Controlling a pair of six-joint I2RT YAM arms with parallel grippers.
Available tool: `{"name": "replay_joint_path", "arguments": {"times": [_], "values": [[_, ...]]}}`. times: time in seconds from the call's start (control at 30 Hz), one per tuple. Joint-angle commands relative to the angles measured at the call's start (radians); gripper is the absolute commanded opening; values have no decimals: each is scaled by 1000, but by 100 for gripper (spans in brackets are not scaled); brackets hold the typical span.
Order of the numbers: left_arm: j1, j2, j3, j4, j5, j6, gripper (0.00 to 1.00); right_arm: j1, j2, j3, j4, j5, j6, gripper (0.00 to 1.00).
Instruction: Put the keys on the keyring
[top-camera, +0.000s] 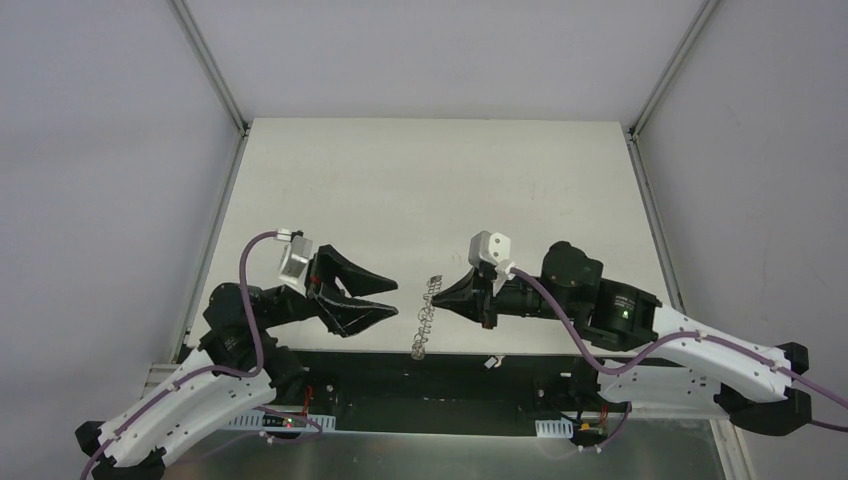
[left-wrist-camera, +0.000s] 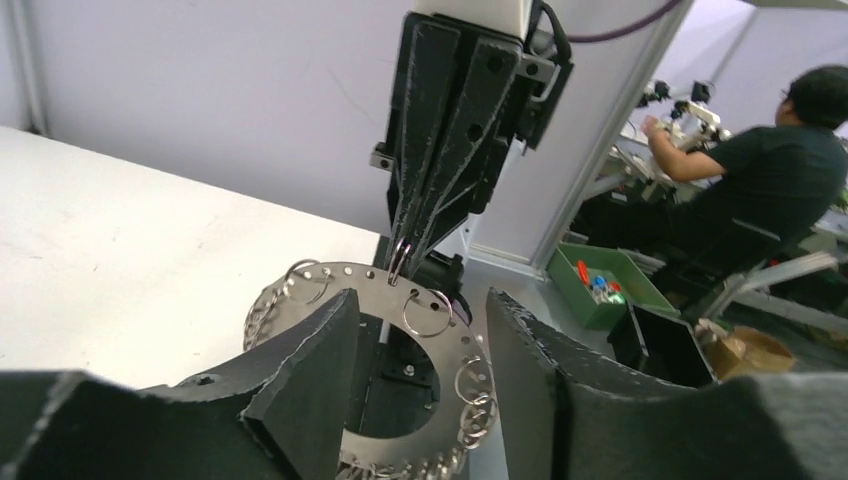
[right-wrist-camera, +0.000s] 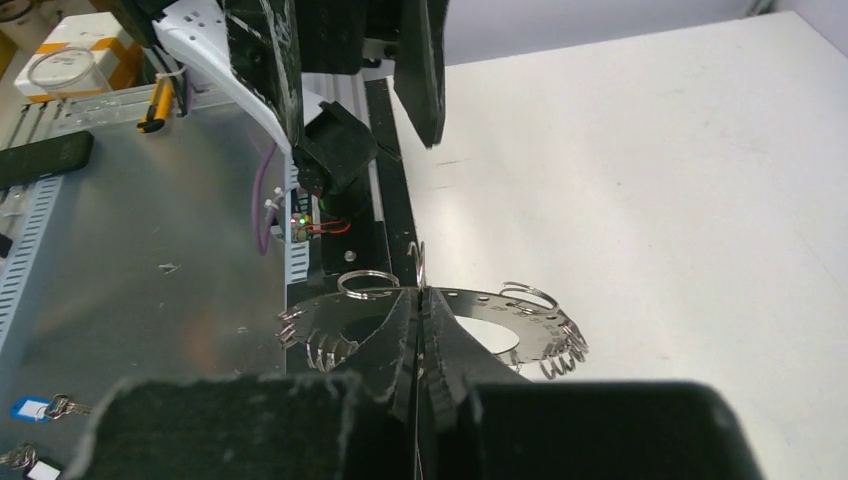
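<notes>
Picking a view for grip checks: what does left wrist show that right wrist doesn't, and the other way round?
Left wrist only: the right gripper seen head-on, shut on one wire loop of the keyring. A seated person and a green bin are behind it.
Right wrist only: the left gripper from the front, jaws open, and a blue tag on the metal shelf.
Both: the keyring held in the right gripper's pinch, just ahead of the left gripper's open jaws.
</notes>
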Motion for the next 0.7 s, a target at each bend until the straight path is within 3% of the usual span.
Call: {"name": "replay_joint_path", "arguments": {"times": [0.0, 0.2, 0.47, 0.67], "values": [[-8, 3, 63, -178, -117, 38, 51, 4, -81, 41, -65, 148, 23, 0], [-8, 121, 50, -200, -125, -24, 61, 3, -129, 44, -136, 433, 59, 0], [-8, 345, -15, -176, -176, -106, 99, 2, -153, 52, -202, 871, 121, 0], [-12, 573, 12, -127, -27, -144, 99, 1, -204, 27, -229, 1027, 166, 0]]}}
